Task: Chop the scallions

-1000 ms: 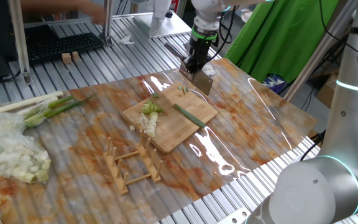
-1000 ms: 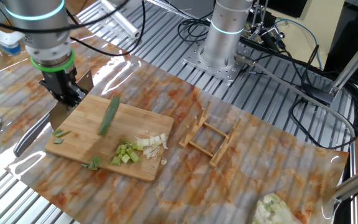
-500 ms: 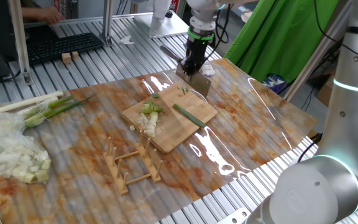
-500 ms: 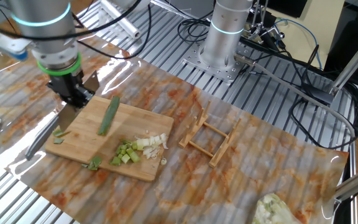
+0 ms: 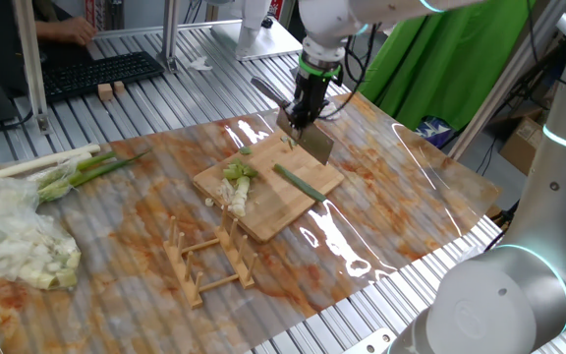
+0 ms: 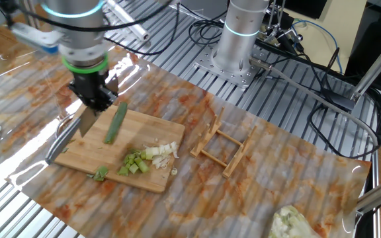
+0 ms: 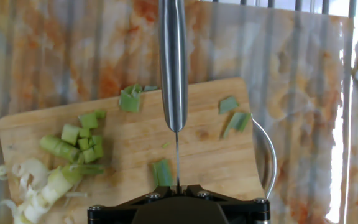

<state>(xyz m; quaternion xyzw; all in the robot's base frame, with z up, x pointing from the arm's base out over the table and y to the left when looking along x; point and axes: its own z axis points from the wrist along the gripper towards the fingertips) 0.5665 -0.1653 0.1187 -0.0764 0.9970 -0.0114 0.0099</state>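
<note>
My gripper (image 5: 305, 106) (image 6: 98, 100) is shut on a knife, edge down over the far end of the bamboo cutting board (image 5: 293, 211) (image 6: 154, 135). Its blade (image 5: 311, 141) hangs just above the wood, and the steel handle (image 7: 173, 62) points away from the hand. A length of green scallion (image 5: 298, 182) (image 6: 116, 123) lies on the board beside the blade. In the hand view its end (image 7: 162, 172) sits just left of the blade, close to my gripper (image 7: 178, 186). Chopped white and pale-green bits (image 5: 236, 183) (image 6: 147, 157) (image 7: 73, 144) are heaped at the board's other end.
A wooden rack (image 5: 209, 261) (image 6: 223, 149) lies beside the board. A bundle of whole stalks (image 5: 67, 167) and a pale heap in clear plastic (image 5: 18, 241) sit at the left. A second arm's base (image 6: 240, 39) stands behind. The table sheet ends close behind the board.
My gripper has carried the knife from the board's far edge inward over the board, toward the green scallion length. The scallion pieces have not moved.
</note>
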